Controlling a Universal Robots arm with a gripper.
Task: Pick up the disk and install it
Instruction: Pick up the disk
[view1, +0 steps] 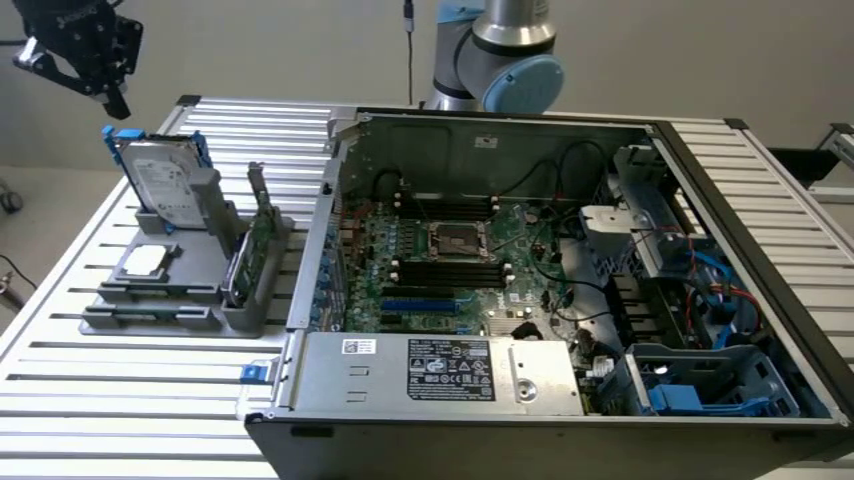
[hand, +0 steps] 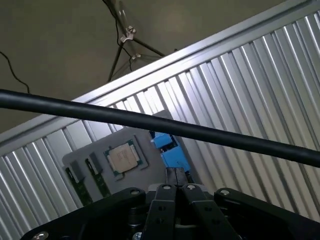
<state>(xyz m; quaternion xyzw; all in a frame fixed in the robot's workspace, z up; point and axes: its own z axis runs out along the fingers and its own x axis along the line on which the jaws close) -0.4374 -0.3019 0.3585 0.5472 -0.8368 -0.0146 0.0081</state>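
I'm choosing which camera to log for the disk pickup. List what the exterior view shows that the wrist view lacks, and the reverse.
Exterior view adds: the open computer case with its motherboard, and the labelled face of the disk, which stands upright in the grey holder. Wrist view adds: a black cable crossing the picture and tripod legs on the floor past the table edge. Shared: the gripper, shut and empty above the disk's blue rails, the processor chip and the slatted table.
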